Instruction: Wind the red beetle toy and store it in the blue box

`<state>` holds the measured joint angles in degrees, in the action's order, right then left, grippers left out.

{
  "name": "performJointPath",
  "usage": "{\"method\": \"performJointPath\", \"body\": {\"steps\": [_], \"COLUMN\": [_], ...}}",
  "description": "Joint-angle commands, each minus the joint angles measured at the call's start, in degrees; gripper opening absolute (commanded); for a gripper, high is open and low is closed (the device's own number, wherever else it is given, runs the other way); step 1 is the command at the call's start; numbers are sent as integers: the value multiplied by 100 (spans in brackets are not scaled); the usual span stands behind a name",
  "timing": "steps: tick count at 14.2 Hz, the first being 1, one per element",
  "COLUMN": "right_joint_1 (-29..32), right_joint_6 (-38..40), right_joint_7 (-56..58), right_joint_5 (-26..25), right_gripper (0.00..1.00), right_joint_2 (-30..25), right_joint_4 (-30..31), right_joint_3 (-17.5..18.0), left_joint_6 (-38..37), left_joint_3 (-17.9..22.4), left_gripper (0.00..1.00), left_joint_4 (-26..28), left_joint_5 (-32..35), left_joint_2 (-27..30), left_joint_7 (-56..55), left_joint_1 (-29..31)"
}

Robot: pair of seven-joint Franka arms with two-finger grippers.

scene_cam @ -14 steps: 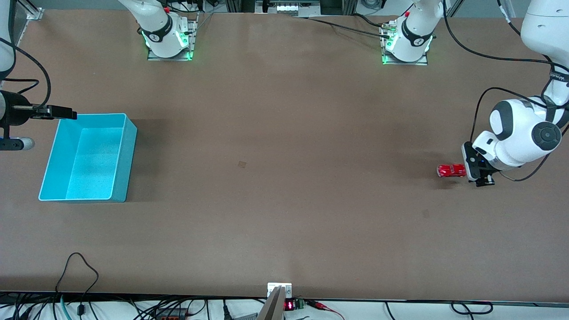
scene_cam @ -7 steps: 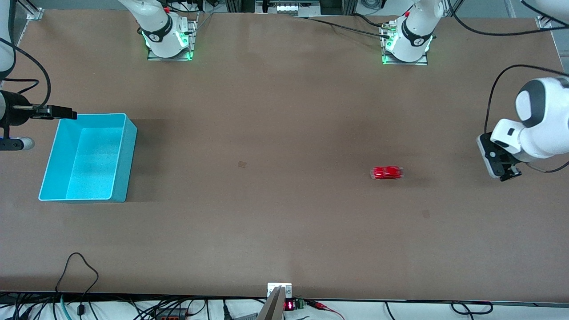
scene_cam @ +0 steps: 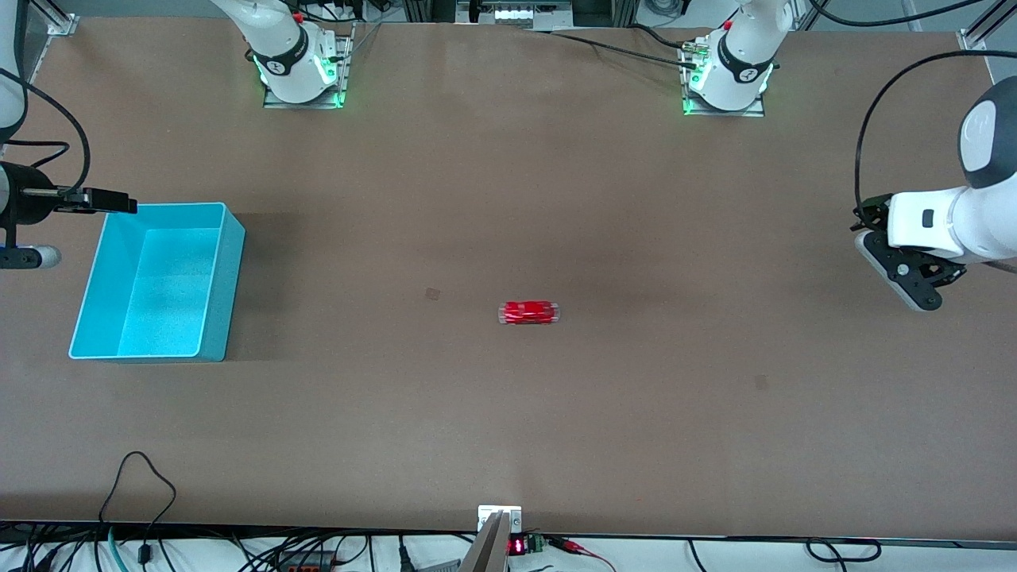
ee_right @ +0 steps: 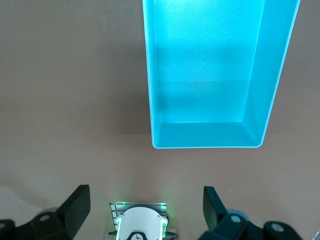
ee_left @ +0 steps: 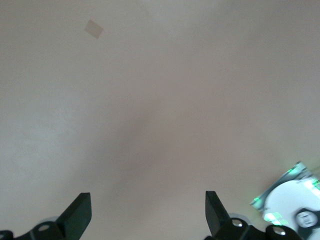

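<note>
Well clear of my left gripper (scene_cam: 914,278), fingers apart, I see the car (scene_cam: 530,312) mid-table; my right gripper (scene_cam: 111,202), also apart, waits over the box (scene_cam: 226,278) rim.

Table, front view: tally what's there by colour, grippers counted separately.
Red: 1, the red beetle toy, mid-table.
Blue: 1, the blue box, at the right arm's end, nothing inside it.
Grippers: 2, the left gripper open over bare table at the left arm's end; the right gripper open beside the blue box.
Total: 4
</note>
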<state>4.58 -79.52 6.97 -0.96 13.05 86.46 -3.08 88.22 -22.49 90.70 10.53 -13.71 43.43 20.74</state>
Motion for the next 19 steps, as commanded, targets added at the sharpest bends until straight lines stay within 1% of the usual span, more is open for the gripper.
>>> {"method": "performJointPath", "body": {"steps": [1,4,6,7,8,9,10,11,12,13,14,15,16,17,19], "right_joint_1": [52,52,52,52,52,52,52,43,52,43,17,8,-1,-18,-18], "right_joint_6": [77,77,77,77,86,86,77,77,60,51,51,42,16,-10,-141], "right_joint_7": [67,67,67,76,76,128,155,164,173,182,190,260,400,558,1066], "right_joint_5": [17,26,17,17,17,26,26,26,26,35,35,35,52,200,289], "right_gripper": [100,100,100,100,100,100,100,100,100,100,100,100,100,100,100], "right_joint_2": [22,22,22,22,22,22,31,31,31,31,14,-4,-13,-48,-65], "right_joint_4": [-68,-68,-68,-68,-60,-51,-51,-51,-51,-51,-51,-51,-51,-42,28], "right_joint_3": [18,18,18,18,18,18,18,18,27,27,27,36,62,71,80], "left_joint_6": [-602,-928,-1086,-1166,-1175,-1167,-1158,-1166,-1149,-958,-625,-343,-184,-26,544], "left_joint_3": [-317,-353,-309,-248,-143,102,400,734,981,1279,1639,2060,2447,2729,2767], "left_gripper": [100,100,100,100,100,100,100,100,100,100,100,100,100,100,100], "left_joint_4": [-797,-1150,-1440,-1442,-1398,-1345,-1258,-1222,-1004,-672,-425,-65,173,358,928], "left_joint_5": [19,10,-7,-129,-191,-200,-227,-410,-585,-631,-649,-788,-1050,-1340,-1396], "left_joint_2": [-132,-123,-140,-123,16,139,149,193,306,516,710,938,1080,1238,1738], "left_joint_7": [-816,-871,-958,-1098,-1430,-2025,-2588,-2942,-3111,-3286,-3453,-3499,-3525,-3525,-3543], "left_joint_1": [19,36,62,79,10,-269,-585,-875,-1096,-1350,-1605,-1965,-2281,-2398,-2416]}}
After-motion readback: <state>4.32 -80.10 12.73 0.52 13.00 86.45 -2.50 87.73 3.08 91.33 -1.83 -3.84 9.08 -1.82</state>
